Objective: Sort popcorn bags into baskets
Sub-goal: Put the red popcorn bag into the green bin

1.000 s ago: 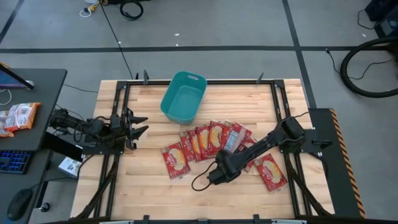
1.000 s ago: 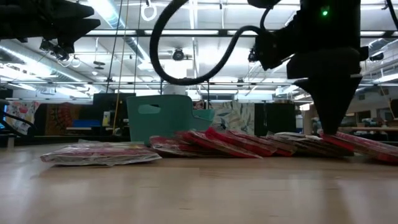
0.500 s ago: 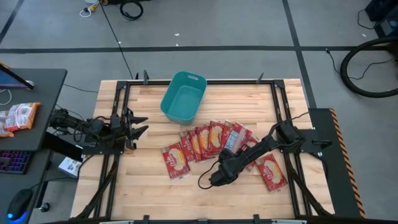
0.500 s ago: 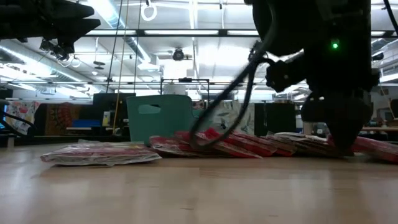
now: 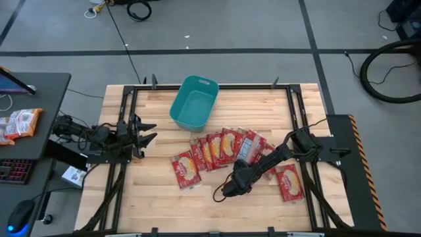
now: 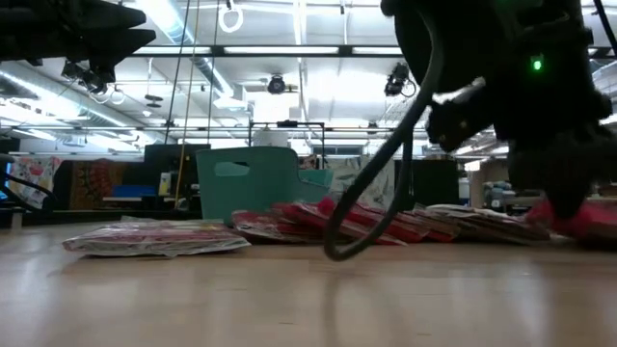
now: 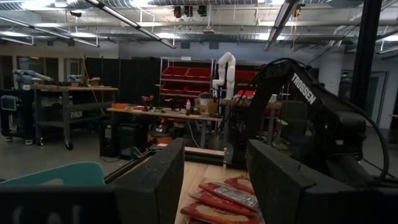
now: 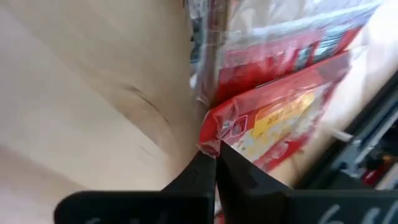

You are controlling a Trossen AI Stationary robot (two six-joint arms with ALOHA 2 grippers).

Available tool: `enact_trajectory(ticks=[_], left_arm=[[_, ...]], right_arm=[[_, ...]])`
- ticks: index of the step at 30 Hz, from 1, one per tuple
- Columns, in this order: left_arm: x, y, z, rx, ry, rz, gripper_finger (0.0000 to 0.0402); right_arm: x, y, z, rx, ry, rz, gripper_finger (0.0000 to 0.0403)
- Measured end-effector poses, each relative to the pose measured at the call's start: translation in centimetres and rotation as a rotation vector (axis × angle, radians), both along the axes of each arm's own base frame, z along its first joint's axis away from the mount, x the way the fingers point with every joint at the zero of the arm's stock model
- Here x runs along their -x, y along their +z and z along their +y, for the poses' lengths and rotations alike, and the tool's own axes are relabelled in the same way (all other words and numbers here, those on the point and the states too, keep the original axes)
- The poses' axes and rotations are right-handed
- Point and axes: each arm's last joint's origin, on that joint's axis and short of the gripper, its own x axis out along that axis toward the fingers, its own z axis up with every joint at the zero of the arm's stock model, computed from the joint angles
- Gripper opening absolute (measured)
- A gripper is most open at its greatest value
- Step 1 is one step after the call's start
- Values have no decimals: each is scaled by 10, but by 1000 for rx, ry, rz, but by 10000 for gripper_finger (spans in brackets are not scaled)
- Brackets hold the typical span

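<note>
Several red popcorn bags [image 5: 223, 146] lie overlapped in a row at the table's middle. One lies apart to their left [image 5: 185, 169]. Another lies apart at the right [image 5: 290, 183]. The teal basket [image 5: 194, 102] stands on the table at the far middle. My right gripper [image 8: 214, 154] is low over the table by the right bag and shut on its corner; in the high view my right arm [image 5: 263, 164] covers it. My left gripper [image 5: 146, 131] is open and empty at the table's left edge. My right gripper pinches one corner [image 8: 211, 144] of the right-hand red popcorn bag between its two fingertips. In the low view the fingers [image 6: 569, 198] come from above, pointing down. The bag [image 6: 593, 220] stretches away from the fingers toward the table's right rail, low over the table.
A black cable loop [image 5: 220, 191] of my right arm hangs near the table in front of the row. Orange-and-white packets [image 5: 20, 124] lie on a desk left of the table. Black rails [image 5: 299, 108] run along the table's sides.
My right gripper has gone toward the table's right edge, low over the table. The right-hand bag has slid a little that way and turned to lie more nearly straight along the table's right rail. The cable loop has swung along with the arm.
</note>
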Motion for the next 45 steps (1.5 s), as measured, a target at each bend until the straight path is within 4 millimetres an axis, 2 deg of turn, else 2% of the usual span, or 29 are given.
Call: enact_trajectory(ticks=[3, 10, 14, 17, 22, 29, 35, 39, 45], left_arm=[[0, 0, 0, 0, 0, 0, 178], [0, 0, 0, 1, 0, -1, 178], [0, 0, 0, 1, 0, -1, 178], [0, 0, 0, 0, 0, 1, 178], [0, 0, 0, 0, 0, -1, 178], [0, 0, 0, -1, 0, 1, 178], [0, -1, 0, -3, 0, 7, 178], [0, -1, 0, -3, 0, 9, 178], [-1, -2, 0, -10, 0, 26, 178]], right_arm=[[-3, 17, 0, 36, 22, 24, 15], [-22, 56, 2, 70, 159, -183, 8], [-30, 82, -7, 163, 222, -295, 6], [-37, 90, -16, 227, 284, -324, 5], [-51, 101, -39, 332, 372, -353, 5], [-83, 100, -87, 368, 451, -392, 5], [-98, 107, -127, 395, 463, -410, 5], [-102, 128, -147, 411, 428, -444, 5], [-105, 177, -160, 437, 404, -548, 5]])
